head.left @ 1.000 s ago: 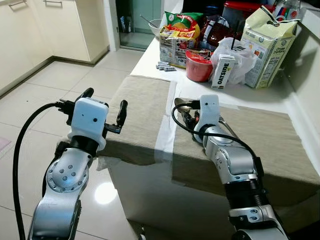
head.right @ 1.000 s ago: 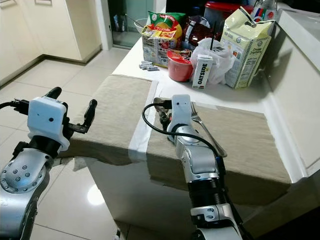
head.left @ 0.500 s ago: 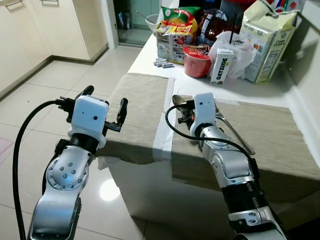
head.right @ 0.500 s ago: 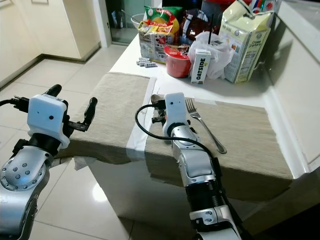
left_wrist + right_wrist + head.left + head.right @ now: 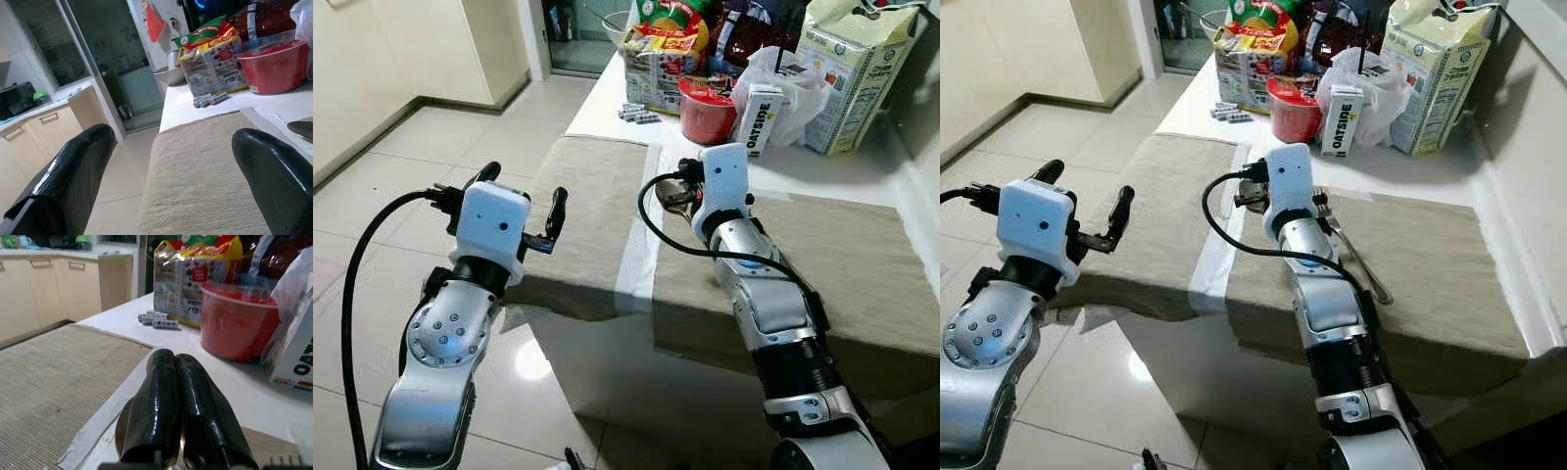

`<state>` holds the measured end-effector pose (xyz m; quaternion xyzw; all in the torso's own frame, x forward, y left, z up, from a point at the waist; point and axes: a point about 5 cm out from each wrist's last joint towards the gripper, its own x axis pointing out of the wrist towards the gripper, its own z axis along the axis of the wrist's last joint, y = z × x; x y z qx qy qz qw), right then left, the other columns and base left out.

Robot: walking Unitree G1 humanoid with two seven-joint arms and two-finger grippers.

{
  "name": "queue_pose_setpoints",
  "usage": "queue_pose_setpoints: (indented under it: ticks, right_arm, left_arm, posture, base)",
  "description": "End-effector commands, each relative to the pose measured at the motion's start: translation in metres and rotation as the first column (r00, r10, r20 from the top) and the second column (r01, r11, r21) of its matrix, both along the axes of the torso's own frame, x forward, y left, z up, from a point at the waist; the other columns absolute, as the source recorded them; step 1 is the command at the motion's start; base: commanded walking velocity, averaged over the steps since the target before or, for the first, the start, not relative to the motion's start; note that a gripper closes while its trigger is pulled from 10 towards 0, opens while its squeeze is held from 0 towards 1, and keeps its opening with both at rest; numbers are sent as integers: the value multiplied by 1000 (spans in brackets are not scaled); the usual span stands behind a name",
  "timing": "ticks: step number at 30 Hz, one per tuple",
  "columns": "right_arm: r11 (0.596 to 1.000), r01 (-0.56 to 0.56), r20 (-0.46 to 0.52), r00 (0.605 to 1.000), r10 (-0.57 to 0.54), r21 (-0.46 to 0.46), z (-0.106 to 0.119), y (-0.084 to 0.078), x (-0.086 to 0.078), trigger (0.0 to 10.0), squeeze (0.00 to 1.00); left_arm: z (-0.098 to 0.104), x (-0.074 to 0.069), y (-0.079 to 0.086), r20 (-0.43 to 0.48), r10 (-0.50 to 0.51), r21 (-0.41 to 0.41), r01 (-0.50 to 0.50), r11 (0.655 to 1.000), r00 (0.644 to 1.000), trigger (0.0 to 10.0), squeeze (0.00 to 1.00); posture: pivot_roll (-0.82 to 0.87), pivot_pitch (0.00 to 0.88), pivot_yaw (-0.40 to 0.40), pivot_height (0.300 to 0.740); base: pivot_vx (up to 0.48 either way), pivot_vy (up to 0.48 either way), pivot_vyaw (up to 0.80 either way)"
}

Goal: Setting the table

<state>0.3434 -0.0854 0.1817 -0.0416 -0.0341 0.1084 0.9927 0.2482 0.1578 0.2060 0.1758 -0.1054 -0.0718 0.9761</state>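
Right tool (image 5: 188, 396) sits mid-frame in the eye views, over the far-left corner of the right placemat (image 5: 1430, 264), fingers pressed together w/ nothing clearly between them. A spoon (image 5: 123, 423) bowl shows just under the fingertips in the right wrist view; can't tell if they touch it. Fork (image 5: 1356, 259) lies on the same mat just right of the arm, handle running toward lower right. Left tool (image 5: 514, 201) hangs at left-centre of frame, off the counter (image 5: 1200, 108) edge beside the left placemat (image 5: 1165, 196), fingers spread wide, empty.

Judgement: cutlery is light, stiff, smooth metal, prob. slippery and lies flat on cloth, so hard to get under. Best pinched across the narrow handle neck, not the bowl. Woven mat is soft and may bunch if dragged.
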Motion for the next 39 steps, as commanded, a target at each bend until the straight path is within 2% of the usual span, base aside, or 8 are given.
queue_pose_setpoints:
  ticks: [1, 2, 3, 4, 5, 9, 34, 39]
  right_arm:
    - [1000, 10, 20, 1000, -10, -12, 5, 0, 3, 0, 0]
    - [999, 40, -43, 998, -40, -7, -4, -1, 6, 3647, 0]
    - [999, 35, -96, 995, -34, 5, -12, -1, 6, 10000, 0]
    - [999, 29, -130, 991, -26, 16, -18, 0, 6, 10000, 0]
    - [999, 23, -154, 988, -19, 26, -23, 0, 5, 10000, 1000]
    - [999, 36, -319, 947, -21, 40, -57, -1, -2, 10000, 1000]
    - [999, 27, -276, 961, -20, 23, -54, -2, -2, 10000, 1000]
    - [999, 49, -346, 937, -39, 21, -61, -3, -1, 10000, 1000]
  left_arm:
    - [-1, 2, 1, -2, -5, 16, 5, 1000, 1000, 10000, 0]
    - [-1, 2, 0, -2, -6, 15, 6, 1000, 1000, 10000, 0]
    - [-1, 2, 0, -3, -6, 15, 7, 1000, 1000, 10000, 0]
    - [-1, 2, 0, -3, -7, 15, 7, 1000, 1000, 10000, 0]
    - [-1, 2, 0, -4, -7, 15, 7, 1000, 1000, 10000, 0]
    - [-2, 2, -1, -6, -9, 15, 9, 1000, 1000, 10000, 0]
    - [-3, 1, 0, 0, -12, 31, 12, 999, 1000, 10000, 0]
    - [-3, 1, -1, 1, -15, 34, 15, 999, 1000, 10000, 0]
  posture:
    - [34, 30, 41, 740]
    - [34, 30, 41, 740]
    - [34, 30, 41, 740]
    - [34, 30, 41, 740]
    - [34, 30, 41, 740]
    - [36, 26, 41, 740]
    - [40, 7, 32, 740]
    - [40, 2, 27, 740]
  base:
    - [0, 0, 0]
    - [0, 0, 0]
    - [0, 0, 0]
    - [0, 0, 0]
    - [0, 0, 0]
    - [0, 0, 0]
    - [0, 0, 0]
    - [0, 0, 0]
